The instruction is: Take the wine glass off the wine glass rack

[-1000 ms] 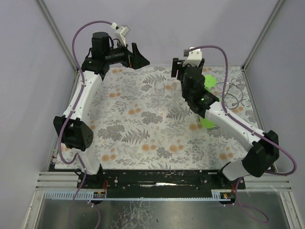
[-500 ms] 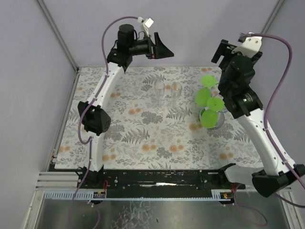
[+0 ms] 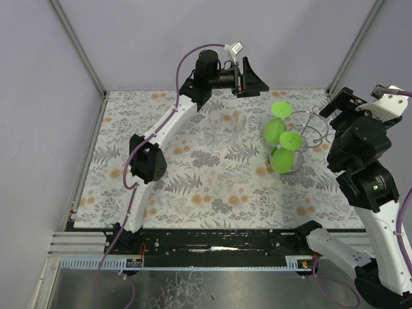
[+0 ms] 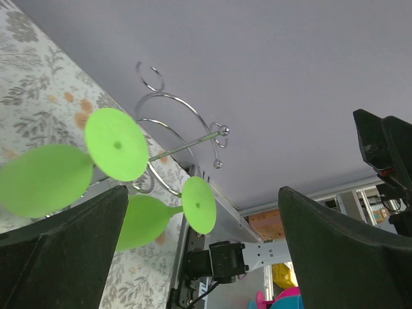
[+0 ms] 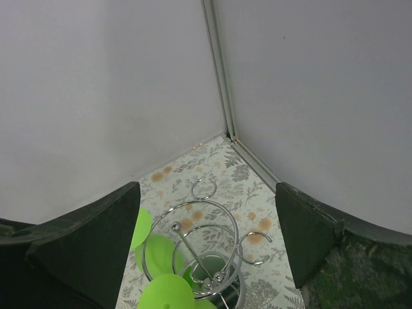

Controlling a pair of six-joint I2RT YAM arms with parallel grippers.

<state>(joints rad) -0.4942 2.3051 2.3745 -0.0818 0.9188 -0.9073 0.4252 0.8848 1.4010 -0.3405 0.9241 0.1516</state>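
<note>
Near the rack (image 4: pixel 193 141), left end effector (image 4: pixel 201 212) gapes empty; right end effector (image 5: pixel 206 193) likewise.

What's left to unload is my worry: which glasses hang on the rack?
The two green glasses hang foot-up on the rack; the two clear glasses stand on the table beside it.

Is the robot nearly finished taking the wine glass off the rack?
Not yet. Done: nothing for sure. Two clear glasses stand on the table, but I can't tell where they came from. In hand: nothing. The left claw and right claw are both open and empty. Left: the bright green wine glasses hang on the silver wire rack, so one needs grabbing and lifting off.
</note>
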